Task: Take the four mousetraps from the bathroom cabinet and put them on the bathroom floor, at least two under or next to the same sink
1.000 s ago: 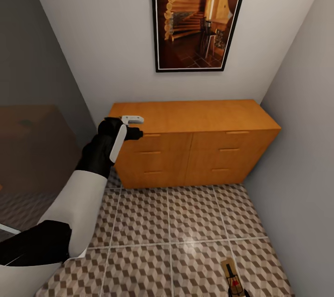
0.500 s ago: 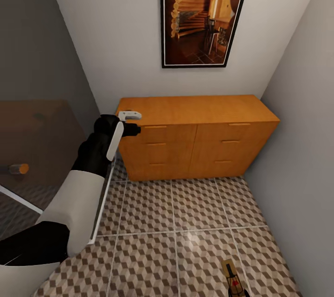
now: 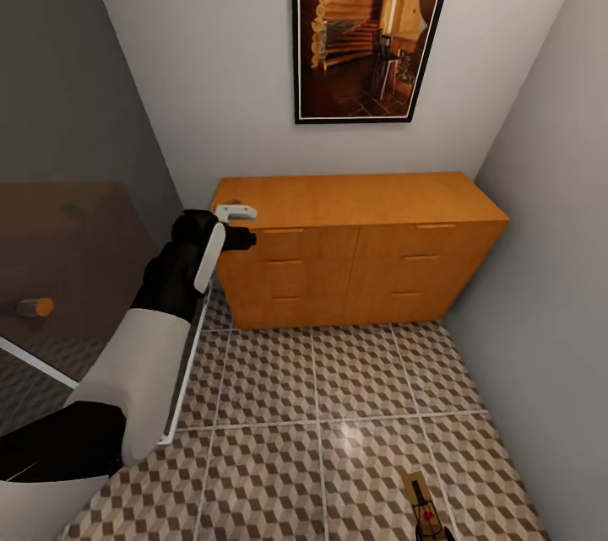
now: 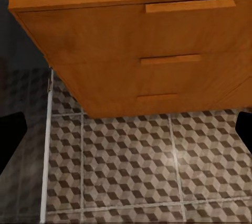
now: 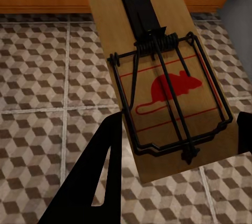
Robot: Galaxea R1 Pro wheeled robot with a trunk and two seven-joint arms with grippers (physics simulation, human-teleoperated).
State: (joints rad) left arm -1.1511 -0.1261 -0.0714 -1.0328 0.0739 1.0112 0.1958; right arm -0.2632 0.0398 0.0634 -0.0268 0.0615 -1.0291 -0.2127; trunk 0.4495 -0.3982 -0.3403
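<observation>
The floor (image 3: 338,406) of cube-patterned tiles runs up to the cabinet (image 3: 355,258), all drawers closed. The left gripper (image 3: 243,239) hangs at its top left corner, fingers spread and empty. The right gripper (image 5: 178,145) clamps a mousetrap (image 5: 163,87) above the tiles.

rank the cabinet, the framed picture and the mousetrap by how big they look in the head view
1. cabinet, widest thing of the three.
2. framed picture, cut off at the top edge, so its full size is unsure.
3. mousetrap, a small strip at the bottom edge, also cut off and nearer the camera.
</observation>
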